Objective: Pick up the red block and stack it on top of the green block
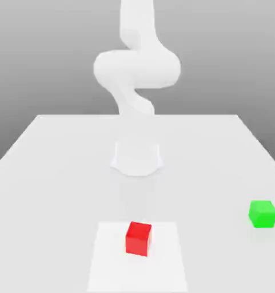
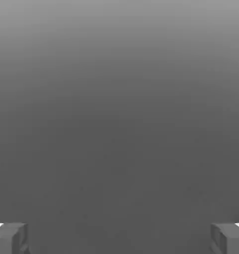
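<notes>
On the table (image 1: 59, 171), red block (image 1: 139, 238) sits unobstructed; green block (image 1: 262, 213) well apart.

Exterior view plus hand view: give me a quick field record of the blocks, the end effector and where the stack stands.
red block: on a paler square patch of the table, near the front edge, nothing touching it
green block: on the table, far toward the exterior view's right, apart from the red block
end effector: fingers wide apart, nothing between them
arm: upright behind the blocks
stack: not yet begun; both blocks lie separately on the table
</notes>
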